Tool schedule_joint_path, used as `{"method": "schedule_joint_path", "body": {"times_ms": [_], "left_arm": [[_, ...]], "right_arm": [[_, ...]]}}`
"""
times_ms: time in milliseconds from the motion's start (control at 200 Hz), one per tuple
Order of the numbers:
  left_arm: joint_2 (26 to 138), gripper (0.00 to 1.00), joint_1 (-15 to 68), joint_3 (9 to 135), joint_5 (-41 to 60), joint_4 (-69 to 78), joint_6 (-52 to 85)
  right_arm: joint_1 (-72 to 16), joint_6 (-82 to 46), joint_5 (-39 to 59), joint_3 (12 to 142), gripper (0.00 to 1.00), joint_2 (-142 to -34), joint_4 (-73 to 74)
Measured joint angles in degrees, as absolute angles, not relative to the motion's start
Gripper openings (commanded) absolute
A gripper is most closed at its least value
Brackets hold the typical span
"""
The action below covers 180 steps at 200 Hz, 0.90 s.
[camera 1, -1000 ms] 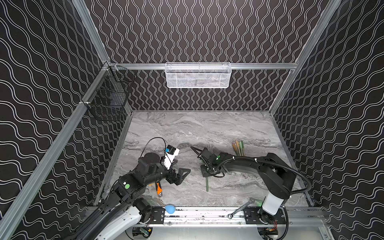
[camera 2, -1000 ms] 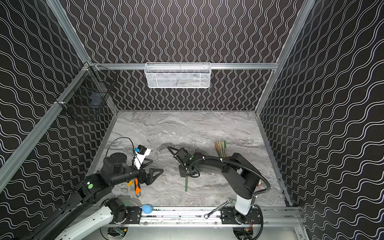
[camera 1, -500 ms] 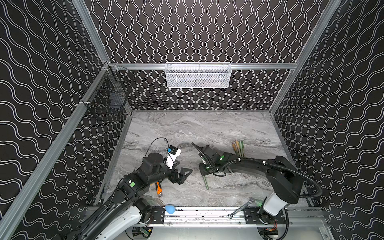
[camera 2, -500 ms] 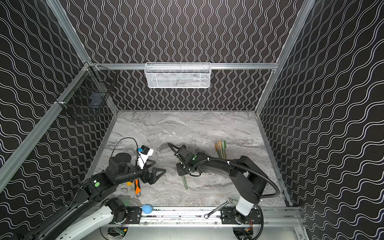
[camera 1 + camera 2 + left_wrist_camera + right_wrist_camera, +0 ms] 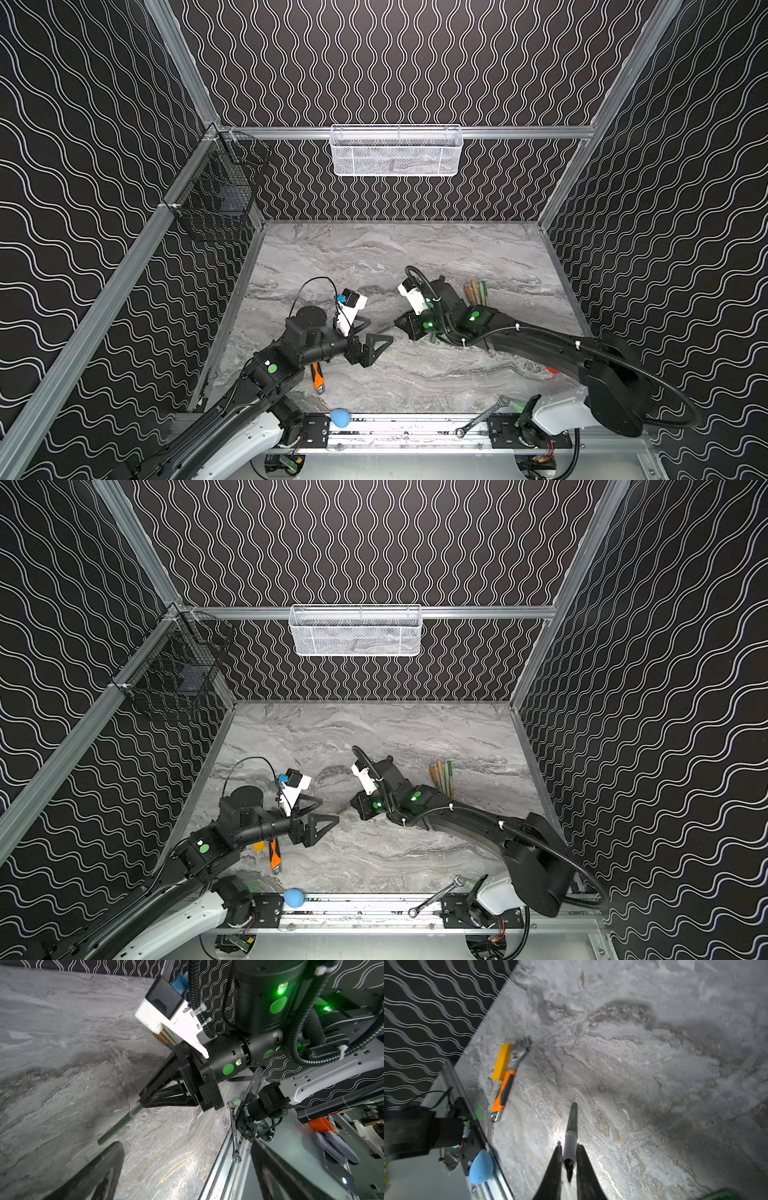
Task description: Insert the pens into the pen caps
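Table (image 5: 654, 1064): grey marbled, matt, slightly grainy. Pen (image 5: 572, 1124): matt green plastic barrel. Wrench (image 5: 507, 1082): bright steel head, orange rubbery grip. Basket (image 5: 395, 151): white metal mesh.

This looks like a robotics lab test cell. Aluminium frame rails (image 5: 415, 132) hold black wave-patterned wall panels (image 5: 395, 62) around a marble-look tabletop (image 5: 395, 257). A white mesh basket (image 5: 396, 151) hangs at upper centre and a black wire basket (image 5: 216, 195) at upper left. Robot arms (image 5: 266, 374) are bolted to a base rail (image 5: 407, 428) along the bottom edge. Beyond it, the blurred left wrist view shows what may be room clutter (image 5: 321, 1124).
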<state>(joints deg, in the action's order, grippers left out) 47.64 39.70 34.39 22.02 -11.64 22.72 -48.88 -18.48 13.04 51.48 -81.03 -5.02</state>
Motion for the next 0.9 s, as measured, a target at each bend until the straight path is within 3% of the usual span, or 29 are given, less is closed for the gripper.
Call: {"method": "schedule_joint_path", "body": {"times_ms": [210,901], "left_arm": [[48.18,0.98,39.7,35.55,22.92,-10.33,22.26],[54.94,0.92,39.7,30.87,23.14,-1.52,22.26]], "right_arm": [[-46.15,-16.53,17.45,48.69,0.16,-75.29,-1.41],[-45.21,-14.04,20.69,54.48,0.09,-73.41,-4.08]]}}
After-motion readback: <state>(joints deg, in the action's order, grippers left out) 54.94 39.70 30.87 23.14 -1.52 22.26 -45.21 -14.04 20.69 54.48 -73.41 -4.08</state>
